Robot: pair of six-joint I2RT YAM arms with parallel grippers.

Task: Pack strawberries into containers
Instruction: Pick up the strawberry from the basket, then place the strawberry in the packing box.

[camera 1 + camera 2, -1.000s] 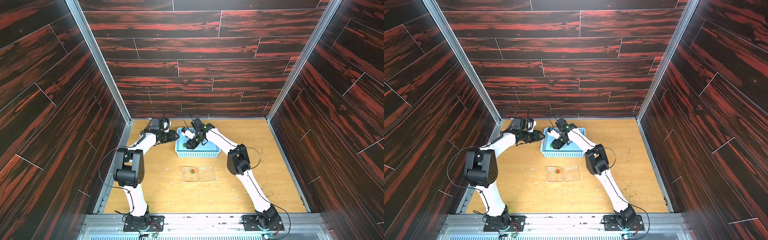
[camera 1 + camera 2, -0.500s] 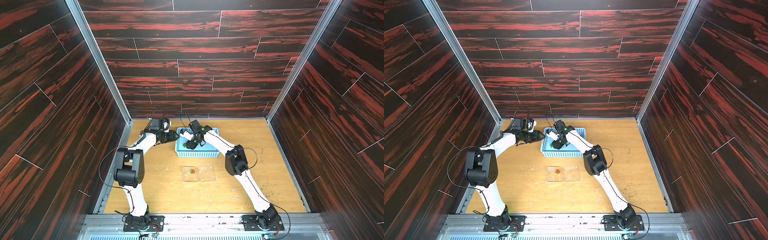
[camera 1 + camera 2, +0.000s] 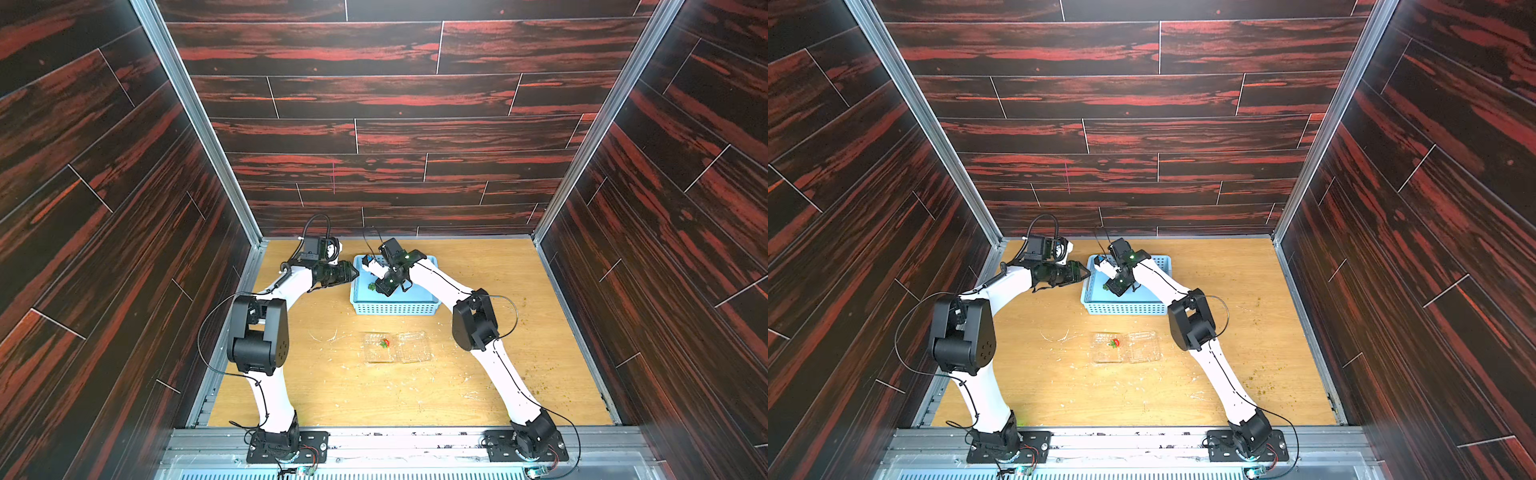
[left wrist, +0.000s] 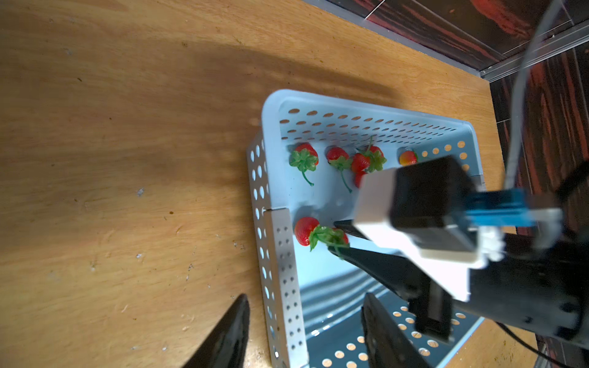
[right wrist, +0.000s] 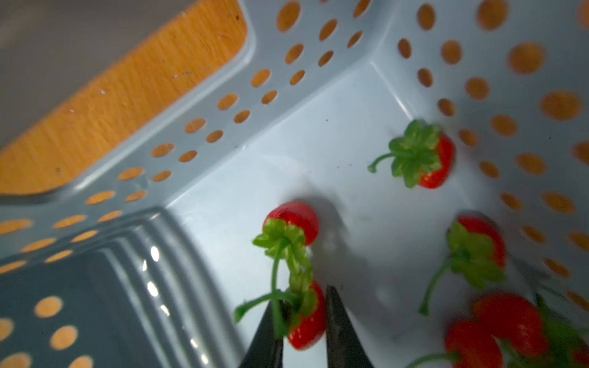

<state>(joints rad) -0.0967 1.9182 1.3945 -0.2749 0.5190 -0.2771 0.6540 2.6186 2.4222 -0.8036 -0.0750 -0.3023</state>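
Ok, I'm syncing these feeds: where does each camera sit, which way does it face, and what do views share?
Both top views: high at the front, looking down toward the back wall; both whole arms, the basket, the clamshell.
Left wrist: on the left arm, facing the basket's side wall; the left gripper straddles it, open.
Right wrist: on the right arm, facing the basket's floor; the right gripper pinches a strawberry.
Shared: the left wrist view also shows that pinch.
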